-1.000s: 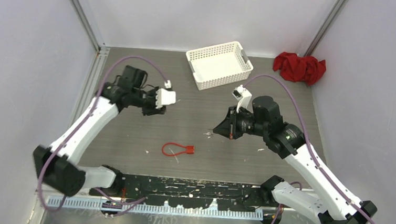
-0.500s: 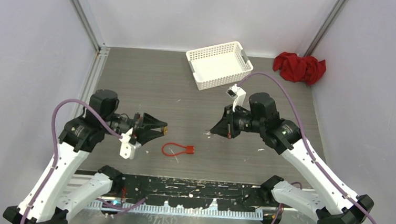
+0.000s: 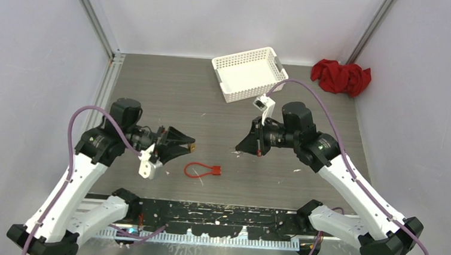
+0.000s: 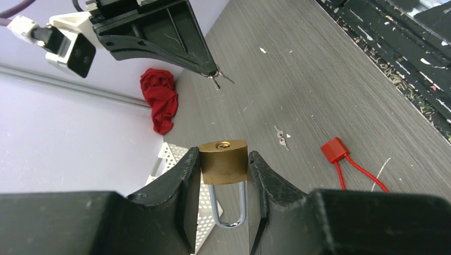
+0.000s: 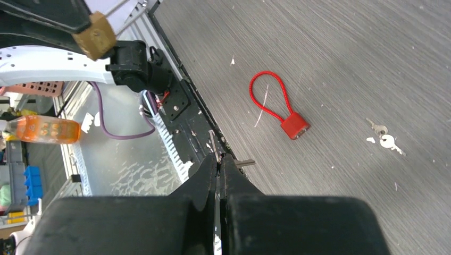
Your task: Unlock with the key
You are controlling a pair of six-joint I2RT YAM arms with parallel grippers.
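Left pincer (image 4: 223,154) left of centre over grey tabletop (image 3: 171,94), brass padlock (image 4: 223,162) clamped in it. Right pincer (image 5: 219,156) opposite, pinching small silver key (image 5: 245,162). Red cable lock (image 3: 202,170) on tabletop between them (nearer the bases). Pair of loose silver keys (image 5: 387,141) right of it. White perforated plastic basket (image 3: 249,73) back centre, crumpled red cloth (image 3: 340,77) back right.

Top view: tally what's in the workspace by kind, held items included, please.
Locks: 2 (brass padlock in left gripper, red cable lock lying loose)
Key sets: 2 (pinched set in right gripper, loose set)
White basket: 1
Red cloth: 1
Total: 6
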